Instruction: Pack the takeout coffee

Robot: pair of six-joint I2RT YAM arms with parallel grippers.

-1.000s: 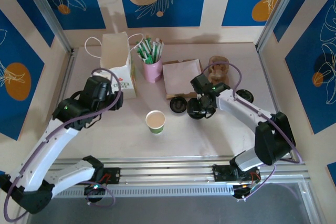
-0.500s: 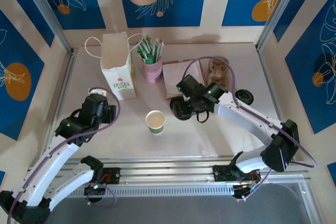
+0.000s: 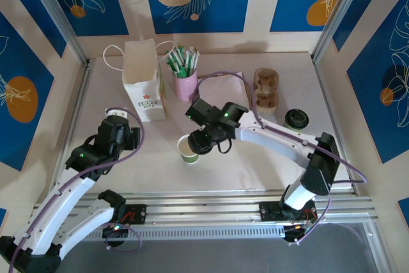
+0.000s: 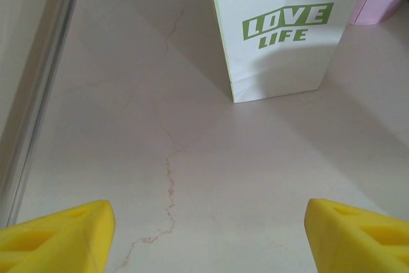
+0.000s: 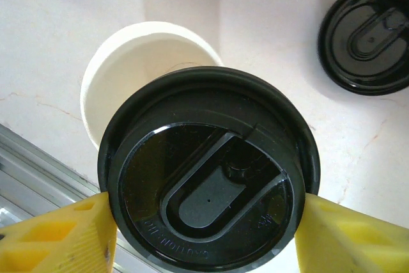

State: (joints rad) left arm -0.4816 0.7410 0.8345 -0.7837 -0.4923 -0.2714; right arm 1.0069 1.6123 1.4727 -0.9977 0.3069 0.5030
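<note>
- The left gripper [image 3: 119, 136] hovers high over the bare surface [image 3: 147, 164] with its jaws spread and nothing between them. It is probably parked out of the way while the other arm works.
- The paper bag [image 3: 143, 80] stands upright at the back with its mouth open upward, ready to take the drink from above.
- The pink cup of sticks [image 3: 185, 84] stands just beside the bag and has no part in this step.
- The takeout coffee cup [image 3: 188, 151] stands upright in the middle of the surface, near the front, with no lid seated on it.
- The right gripper [image 3: 203, 139] pinches the black lid [image 5: 208, 183] by opposite rim edges. It holds the lid flat above the cup and off-centre, so it seems to need aligning before pressing down.
- A spare lid [image 5: 365, 43] lies nearby on the surface.
</note>
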